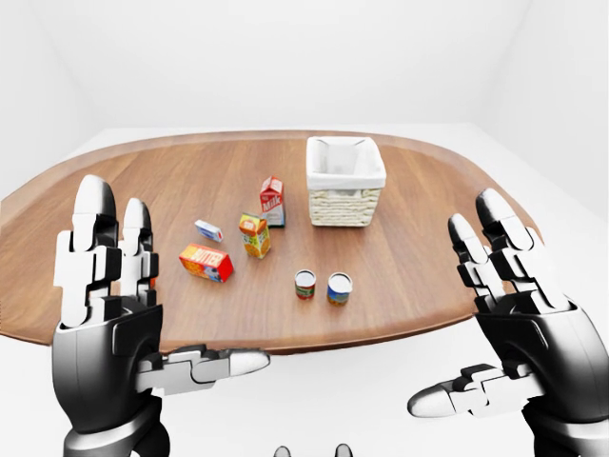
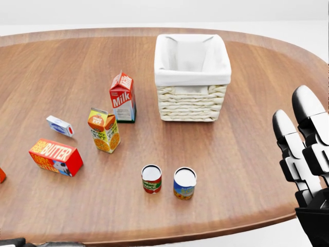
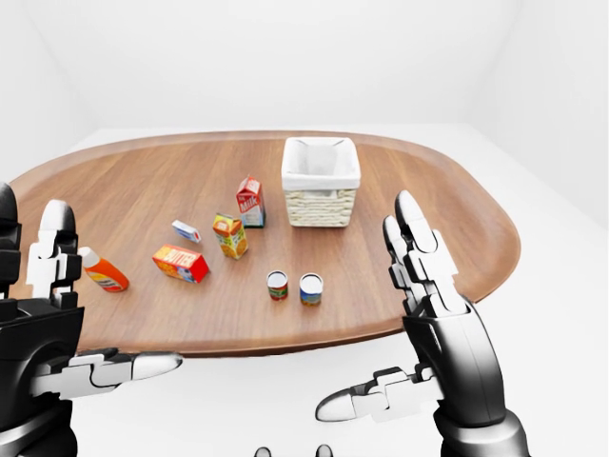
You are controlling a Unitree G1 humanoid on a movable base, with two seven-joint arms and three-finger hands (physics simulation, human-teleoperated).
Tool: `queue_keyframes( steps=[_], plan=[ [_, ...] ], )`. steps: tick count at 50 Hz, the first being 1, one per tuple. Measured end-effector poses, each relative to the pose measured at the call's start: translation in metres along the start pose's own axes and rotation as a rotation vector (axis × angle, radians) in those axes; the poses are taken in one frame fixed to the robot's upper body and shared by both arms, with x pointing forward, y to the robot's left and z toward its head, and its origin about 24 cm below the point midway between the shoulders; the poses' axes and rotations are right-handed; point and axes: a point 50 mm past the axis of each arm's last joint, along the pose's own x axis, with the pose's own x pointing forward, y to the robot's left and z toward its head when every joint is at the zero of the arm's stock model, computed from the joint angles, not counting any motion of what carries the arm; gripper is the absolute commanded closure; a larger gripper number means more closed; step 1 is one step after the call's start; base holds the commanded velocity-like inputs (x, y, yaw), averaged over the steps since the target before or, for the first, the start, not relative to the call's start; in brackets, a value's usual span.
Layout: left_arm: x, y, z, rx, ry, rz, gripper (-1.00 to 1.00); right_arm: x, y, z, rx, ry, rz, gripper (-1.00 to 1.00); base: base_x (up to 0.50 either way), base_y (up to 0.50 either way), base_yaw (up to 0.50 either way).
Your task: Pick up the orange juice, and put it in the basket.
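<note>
The orange juice carton [image 2: 104,129] stands upright on the wooden table [image 2: 247,154], left of centre in the head view. The white-lined wicker basket [image 2: 191,103] stands up and to the right of it, with nothing visible inside. My left hand [image 1: 143,286] is open and empty, raised at the lower left of the left-eye view, over the table's near edge. My right hand [image 1: 476,305] is open and empty at the lower right, and shows in the head view [image 2: 303,144]. Neither hand touches anything.
A milk carton [image 2: 122,96] stands just above the juice. A small white-blue box [image 2: 59,125] and a butter box [image 2: 55,157] lie to its left. Two cans [image 2: 151,179] [image 2: 184,183] stand below it. An orange bottle [image 3: 103,270] lies at the far left.
</note>
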Motion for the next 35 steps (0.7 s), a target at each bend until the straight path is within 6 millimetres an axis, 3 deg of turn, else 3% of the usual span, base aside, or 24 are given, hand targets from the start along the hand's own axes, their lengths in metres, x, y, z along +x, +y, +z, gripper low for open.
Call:
queue_keyframes(
  steps=[11,35],
  plan=[
    [0.0002,-0.0006,0.0003,0.000,-0.003,-0.001,-1.00,-0.0003,-0.0001,-0.0002,0.001,0.001,-0.003,-1.00,0.46,-0.26,0.00],
    [0.0007,-0.0021,0.0002,-0.002,-0.007,-0.006,-1.00,-0.0002,0.0019,-0.0006,-0.007,0.002,0.016,-1.00,0.50,-0.05,0.00]
  ],
)
